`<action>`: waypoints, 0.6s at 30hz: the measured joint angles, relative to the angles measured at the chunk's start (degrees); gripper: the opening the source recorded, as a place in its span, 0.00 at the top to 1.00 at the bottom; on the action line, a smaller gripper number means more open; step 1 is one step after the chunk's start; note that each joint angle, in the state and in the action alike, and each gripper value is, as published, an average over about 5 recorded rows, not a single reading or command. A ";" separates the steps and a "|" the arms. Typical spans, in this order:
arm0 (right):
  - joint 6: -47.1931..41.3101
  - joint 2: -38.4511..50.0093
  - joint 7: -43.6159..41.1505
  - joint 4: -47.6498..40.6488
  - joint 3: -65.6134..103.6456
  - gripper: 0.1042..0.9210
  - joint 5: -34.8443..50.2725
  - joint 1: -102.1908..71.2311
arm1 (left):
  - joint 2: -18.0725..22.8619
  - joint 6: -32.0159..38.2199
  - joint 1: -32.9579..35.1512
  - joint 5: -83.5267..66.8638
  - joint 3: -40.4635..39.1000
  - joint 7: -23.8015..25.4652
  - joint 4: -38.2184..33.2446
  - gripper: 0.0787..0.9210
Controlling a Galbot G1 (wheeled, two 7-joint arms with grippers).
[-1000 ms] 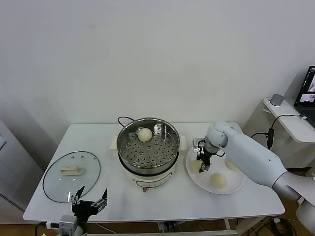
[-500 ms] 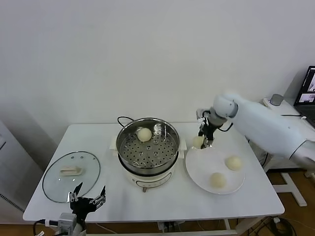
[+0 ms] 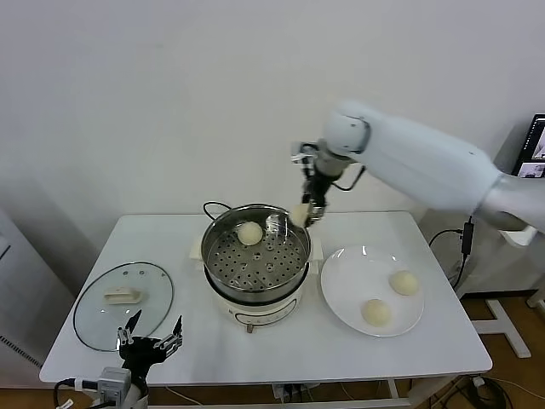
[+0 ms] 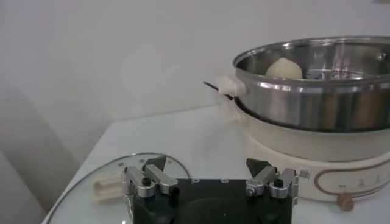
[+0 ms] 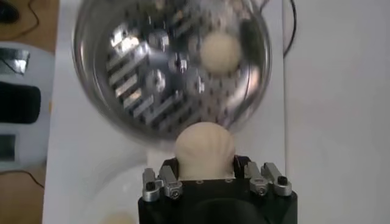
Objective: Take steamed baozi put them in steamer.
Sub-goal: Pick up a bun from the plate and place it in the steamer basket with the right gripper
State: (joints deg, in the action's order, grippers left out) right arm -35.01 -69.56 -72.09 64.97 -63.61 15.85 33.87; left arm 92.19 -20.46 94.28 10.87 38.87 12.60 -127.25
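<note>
My right gripper (image 3: 303, 213) is shut on a pale baozi (image 3: 299, 214) and holds it in the air above the right rim of the steamer (image 3: 255, 290). In the right wrist view the held baozi (image 5: 204, 150) sits between the jaws over the perforated tray (image 5: 152, 85). One baozi (image 3: 249, 233) lies in the steamer at the back; it also shows in the right wrist view (image 5: 220, 52) and left wrist view (image 4: 284, 69). Two baozi (image 3: 404, 282) (image 3: 376, 312) lie on the white plate (image 3: 349, 281). My left gripper (image 3: 152, 345) is open, parked low at the table's front left.
The glass lid (image 3: 123, 304) with a cream knob (image 3: 123, 296) lies flat at the table's left. The steamer's black cord (image 3: 213, 205) runs behind it. A side desk with a laptop (image 3: 532, 153) stands at the far right.
My right gripper has lifted a baozi off the plate and carried it up and to the left, to above the steamer's right rim. The left arm has barely moved.
</note>
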 measured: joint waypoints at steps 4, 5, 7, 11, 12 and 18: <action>-1.34 -5.48 0.73 -2.59 -0.47 0.46 0.33 -0.70 | 0.00 0.08 0.17 -0.04 -0.24 -0.08 -0.71 0.12; -1.62 -6.80 0.93 -3.27 -0.53 0.46 0.29 -1.01 | 0.00 0.09 0.16 -0.06 -0.28 -0.08 -0.83 0.12; -2.12 -9.30 1.34 -4.61 -0.59 0.46 0.06 -1.72 | 0.00 0.09 0.11 -0.17 -0.30 -0.08 -1.05 0.12; -2.85 -13.83 2.18 -7.23 -0.69 0.46 -1.04 -3.61 | 0.00 0.05 0.07 -0.55 -0.33 -0.12 -1.41 0.12; -2.96 -14.81 2.35 -7.84 -0.73 0.46 -1.40 -4.14 | 0.00 0.04 0.07 -0.66 -0.34 -0.16 -1.47 0.12; -3.55 -19.18 3.22 -11.09 -0.77 0.46 -3.74 -7.30 | 0.00 -0.02 0.00 -1.25 -0.31 -0.31 -1.67 0.12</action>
State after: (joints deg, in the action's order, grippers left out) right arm -38.56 -88.74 -68.87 53.89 -64.38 12.11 26.57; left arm 92.19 -20.48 94.28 9.62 38.55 12.29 -128.92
